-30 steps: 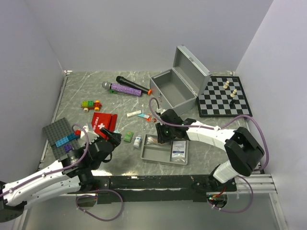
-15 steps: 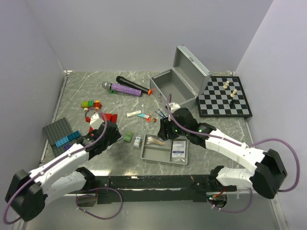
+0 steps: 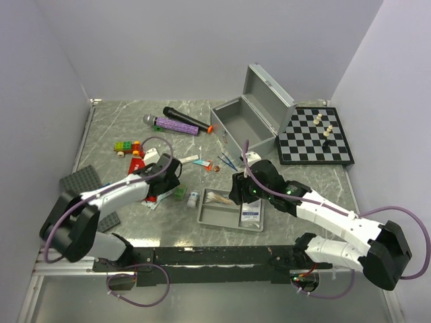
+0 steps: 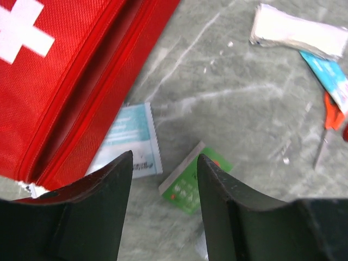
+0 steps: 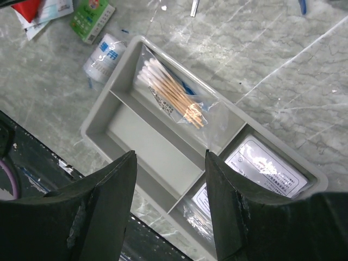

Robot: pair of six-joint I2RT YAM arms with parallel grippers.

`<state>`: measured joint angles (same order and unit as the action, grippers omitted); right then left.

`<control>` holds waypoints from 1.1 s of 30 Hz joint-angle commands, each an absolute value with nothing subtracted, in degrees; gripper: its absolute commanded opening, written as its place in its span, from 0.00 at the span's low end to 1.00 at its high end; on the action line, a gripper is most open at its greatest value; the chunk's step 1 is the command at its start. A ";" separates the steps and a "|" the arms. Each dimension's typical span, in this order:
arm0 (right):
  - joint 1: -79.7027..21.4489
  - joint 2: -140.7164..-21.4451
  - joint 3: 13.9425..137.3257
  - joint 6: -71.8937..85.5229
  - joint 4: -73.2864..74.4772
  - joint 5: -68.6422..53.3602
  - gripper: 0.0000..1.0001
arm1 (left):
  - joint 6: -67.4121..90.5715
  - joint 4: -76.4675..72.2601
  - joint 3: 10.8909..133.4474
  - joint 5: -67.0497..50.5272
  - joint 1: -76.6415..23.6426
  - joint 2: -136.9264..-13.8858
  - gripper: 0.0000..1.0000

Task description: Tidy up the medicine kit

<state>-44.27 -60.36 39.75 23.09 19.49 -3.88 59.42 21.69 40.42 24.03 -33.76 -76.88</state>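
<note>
Your left end effector (image 4: 162, 161) hangs with its jaws spread and nothing in them. It is right over a green packet (image 4: 190, 182) and a blue packet (image 4: 128, 141) that lie on the counter (image 4: 244, 109) by the red pouch (image 4: 65, 81), so I think it is lined up to pick one. Your right end effector (image 5: 169, 157) is spread and empty too, above the tray (image 5: 144, 144), where the swabs (image 5: 171, 98) sit in one slot. The case (image 3: 246, 124) stands open at the back, well apart.
</note>
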 commanded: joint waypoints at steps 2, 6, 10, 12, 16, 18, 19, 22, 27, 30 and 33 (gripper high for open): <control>-44.47 -57.75 38.76 23.29 19.16 -2.55 0.61 | 61.17 26.71 46.84 29.35 -33.57 -83.66 0.54; -44.47 -57.74 38.58 23.03 18.98 -2.37 0.61 | 61.43 27.68 47.46 30.67 -33.49 -86.74 0.54; -44.47 -57.74 38.41 22.76 19.07 -2.11 0.61 | 62.13 29.79 48.25 31.46 -33.31 -89.29 0.52; -44.38 -57.83 38.32 22.41 19.07 -1.67 0.61 | 62.32 31.02 48.95 31.81 -33.31 -90.78 0.50; -44.30 -58.19 38.41 22.32 19.25 -1.49 0.61 | 62.14 31.56 48.69 31.82 -33.22 -91.93 0.48; -44.38 -58.18 38.32 22.41 19.07 -1.49 0.61 | 61.44 31.12 48.43 31.20 -33.22 -92.37 0.45; -44.30 -58.18 38.32 22.41 18.99 -1.49 0.62 | 61.00 30.85 48.43 30.94 -33.14 -92.72 0.43; -44.30 -58.27 38.58 22.32 19.25 -1.41 0.62 | 60.03 30.67 48.52 30.15 -33.22 -93.69 0.35; -44.30 -58.27 38.94 22.24 19.60 -1.14 0.62 | 58.89 30.23 47.55 29.27 -33.05 -93.78 0.14; -44.30 -58.36 39.20 22.32 19.69 -1.32 0.62 | 58.45 29.53 46.67 28.48 -32.87 -92.90 0.01; -44.30 -58.62 39.64 22.41 19.86 -1.58 0.62 | 58.45 29.62 46.67 27.78 -32.87 -91.24 0.01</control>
<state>-44.27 -58.83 38.87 22.85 19.81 -2.26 58.98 29.36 48.73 31.40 -33.39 -91.46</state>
